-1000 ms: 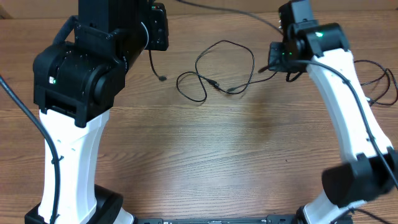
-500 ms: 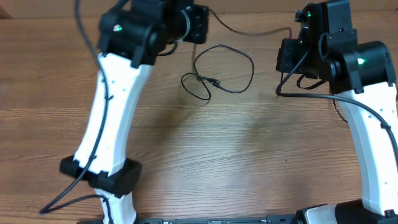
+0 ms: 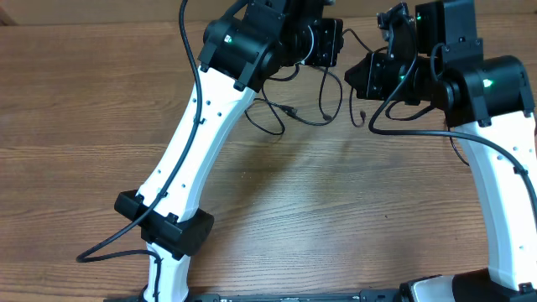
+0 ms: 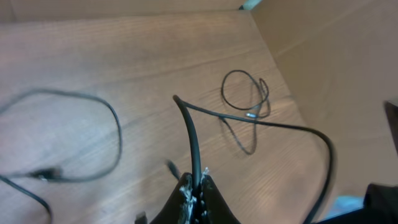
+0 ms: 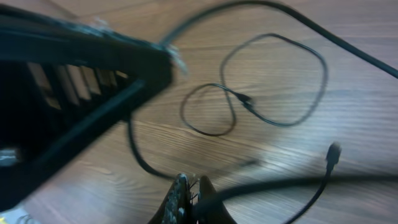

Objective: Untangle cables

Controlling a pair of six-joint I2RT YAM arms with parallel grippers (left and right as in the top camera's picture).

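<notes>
Swung rightward since earlier, left gripper (image 4: 194, 186) sits at 12 o'clock beside right gripper (image 5: 189, 189), each pinching thin black flexible cable (image 4: 192, 137); grippers are being brought together.

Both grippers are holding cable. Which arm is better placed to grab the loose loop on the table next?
Right, probably, once released: the thin black looped cable lies whole ahead of the right gripper; the left gripper faces only part of it.
</notes>
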